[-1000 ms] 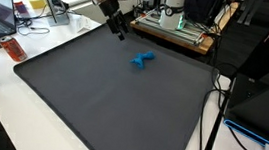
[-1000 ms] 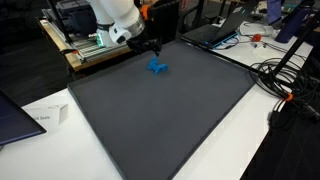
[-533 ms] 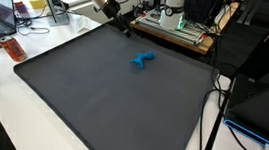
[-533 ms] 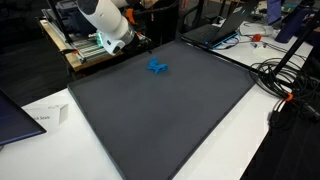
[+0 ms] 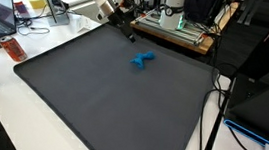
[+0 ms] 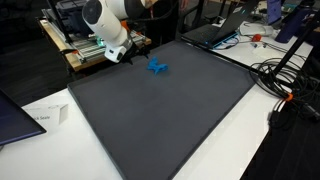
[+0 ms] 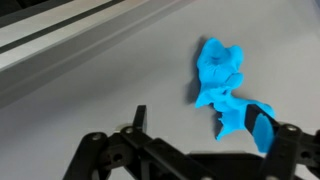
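**Open gripper hung beside a blue lump on the dark mat**

The small crumpled bright-blue object (image 5: 143, 59) lay alone on the flat dark grey mat (image 5: 101, 102), in the upper middle of both exterior views (image 6: 157, 67) and close to the mat's far edge. In the wrist view it lay in the right half of the frame (image 7: 225, 85), knobbly and uneven, its material not clear.

The black two-fingered gripper (image 5: 127, 30) hung up and to the left of the object, apart from it, holding nothing. Its jaws stood spread wide. In the wrist view the gripper (image 7: 200, 125) came in from the bottom edge, and its right-hand finger (image 7: 262, 130) overlapped the object's lower tip. The white arm (image 6: 108, 25) leaned in from the top of an exterior view.

Around the mat lay a white tabletop (image 6: 250, 140). An open laptop (image 5: 0, 11) sat at the upper left, and a tangle of dark cables (image 6: 285, 85) lay at the right edge.
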Tool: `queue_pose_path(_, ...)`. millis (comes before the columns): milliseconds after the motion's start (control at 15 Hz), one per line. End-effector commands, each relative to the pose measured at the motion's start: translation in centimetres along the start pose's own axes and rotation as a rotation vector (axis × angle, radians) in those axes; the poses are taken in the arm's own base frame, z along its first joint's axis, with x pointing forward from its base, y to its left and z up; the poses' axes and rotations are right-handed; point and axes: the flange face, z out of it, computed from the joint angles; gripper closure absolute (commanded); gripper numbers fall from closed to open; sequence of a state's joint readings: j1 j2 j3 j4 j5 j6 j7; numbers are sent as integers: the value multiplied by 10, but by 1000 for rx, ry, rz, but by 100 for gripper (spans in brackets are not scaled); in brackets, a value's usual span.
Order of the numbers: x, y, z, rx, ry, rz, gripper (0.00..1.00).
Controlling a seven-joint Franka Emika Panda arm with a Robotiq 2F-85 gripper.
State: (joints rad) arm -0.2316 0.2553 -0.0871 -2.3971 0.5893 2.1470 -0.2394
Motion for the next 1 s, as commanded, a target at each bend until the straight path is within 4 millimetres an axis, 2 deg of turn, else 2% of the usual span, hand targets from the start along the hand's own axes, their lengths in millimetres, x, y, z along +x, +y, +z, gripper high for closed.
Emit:
queue_pose_path(0, -17, 13, 12, 17, 89, -101, 0)
queue_pose_path(200, -28, 22, 21, 33, 165, -164, 0)
queue_pose_path(533, -58, 25, 28, 56, 308, -253, 0)
queue_pose_path(867, -97, 15, 34, 27, 418, -279, 0)
queue_pose_path(933, -94, 6, 33, 24, 440, -282, 0)
